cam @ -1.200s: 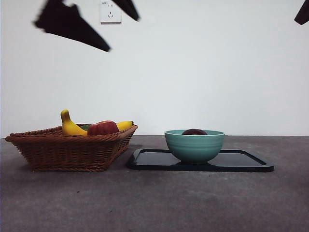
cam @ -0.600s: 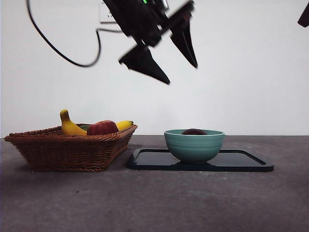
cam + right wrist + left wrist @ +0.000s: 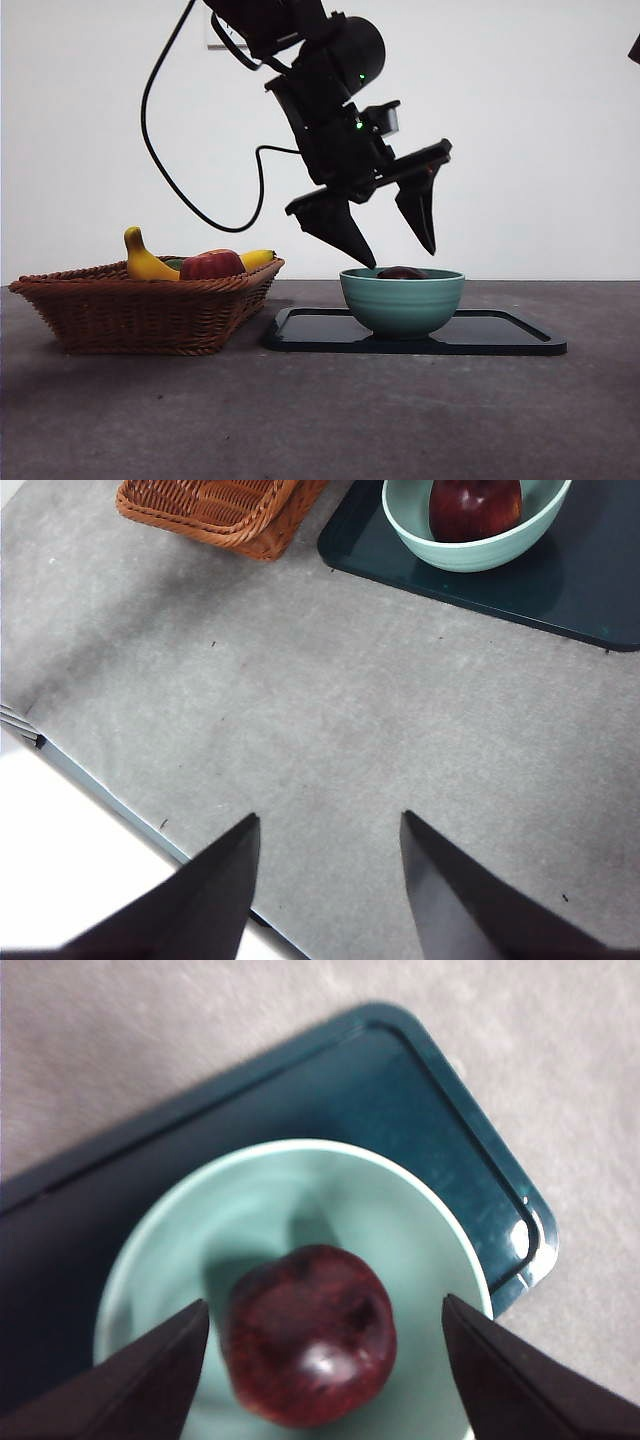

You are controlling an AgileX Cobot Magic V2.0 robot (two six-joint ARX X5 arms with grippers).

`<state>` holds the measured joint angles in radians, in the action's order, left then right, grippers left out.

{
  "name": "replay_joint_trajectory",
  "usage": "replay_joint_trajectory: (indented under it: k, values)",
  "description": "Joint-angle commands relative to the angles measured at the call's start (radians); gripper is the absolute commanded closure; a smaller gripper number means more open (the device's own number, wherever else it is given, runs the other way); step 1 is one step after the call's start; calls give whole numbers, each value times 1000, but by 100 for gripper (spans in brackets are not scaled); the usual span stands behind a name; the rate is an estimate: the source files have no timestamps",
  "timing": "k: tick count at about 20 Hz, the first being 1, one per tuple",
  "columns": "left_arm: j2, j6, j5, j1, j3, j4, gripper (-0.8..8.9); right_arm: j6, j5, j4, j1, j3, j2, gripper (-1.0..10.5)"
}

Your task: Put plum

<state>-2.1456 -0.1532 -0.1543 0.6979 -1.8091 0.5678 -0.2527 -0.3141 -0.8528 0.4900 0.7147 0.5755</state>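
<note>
Plum [image 3: 310, 1335] sits inside a pale green bowl [image 3: 402, 301], resting on the bowl's floor a little off centre. Its skin is glossy and deep maroon, nearly black in the shaded parts, with fine darker mottling and a small bright highlight low on its side; a shallow dimple shows near the top. From the front view only its dark crown [image 3: 402, 272] peeks above the bowl's rim. The right wrist view shows it from farther off as a round dark red fruit [image 3: 475, 507] filling much of the bowl.

The bowl stands on a dark teal tray [image 3: 500, 335] with rounded corners and a raised lip, and the tray lies on the grey bench [image 3: 320, 420].

The left end effector [image 3: 393, 252] hangs just above the bowl, tilted, its two black jaws spread wide with nothing between them; in the left wrist view the jaws stand on either side of the plum without touching it. The right end effector [image 3: 325, 880] waits well apart over bare bench, its jaws parted and empty.

Beside the tray, to the other side, stands a wicker basket [image 3: 140, 310] holding a banana [image 3: 145, 262] and a red apple [image 3: 212, 265].
</note>
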Motion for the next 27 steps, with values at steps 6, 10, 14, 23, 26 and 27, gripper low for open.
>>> replay_joint_trajectory:
  k: [6,10,14,23,26,27]
  values:
    - [-64,33,58,23,-31,-6,429,-10,-1,5,6,5,3,723]
    - [-81,33,58,26,-31,-6,429,-10,-1,6,6,5,3,723]
    - [-96,33,58,29,-32,-8,430,-9,-1,6,6,5,3,723]
    - [-77,34,58,29,-32,-6,571,-2,1,6,5,5,3,723]
    - [-9,41,58,24,-32,-11,570,-2,1,6,5,5,3,723]
    - [23,45,58,21,-32,-8,570,-2,1,6,5,5,3,723]
